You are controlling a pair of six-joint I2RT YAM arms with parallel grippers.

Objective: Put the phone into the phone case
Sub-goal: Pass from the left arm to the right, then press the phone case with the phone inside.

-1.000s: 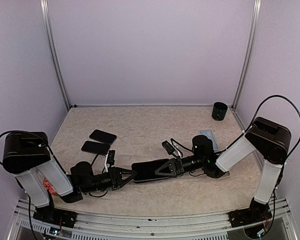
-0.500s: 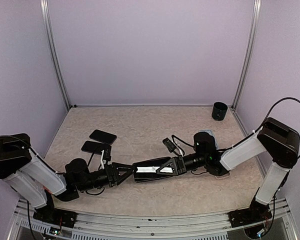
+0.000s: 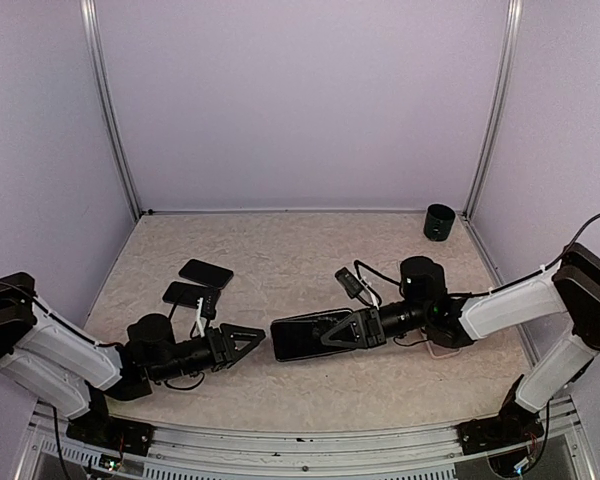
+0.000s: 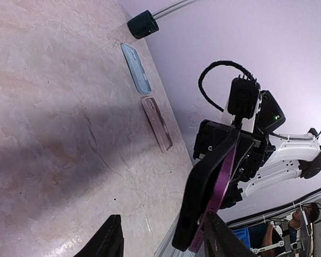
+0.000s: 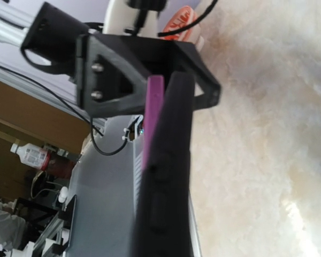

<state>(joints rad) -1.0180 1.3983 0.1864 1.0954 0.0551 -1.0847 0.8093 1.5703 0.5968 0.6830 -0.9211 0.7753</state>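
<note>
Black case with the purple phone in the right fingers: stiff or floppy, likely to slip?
Probably stiff: the black case juts straight from the right fingers without drooping. Perhaps not fully seated: the purple phone shows an edge beside the case, so a push might shift it. Held at one end, it could pivot if bumped.
</note>
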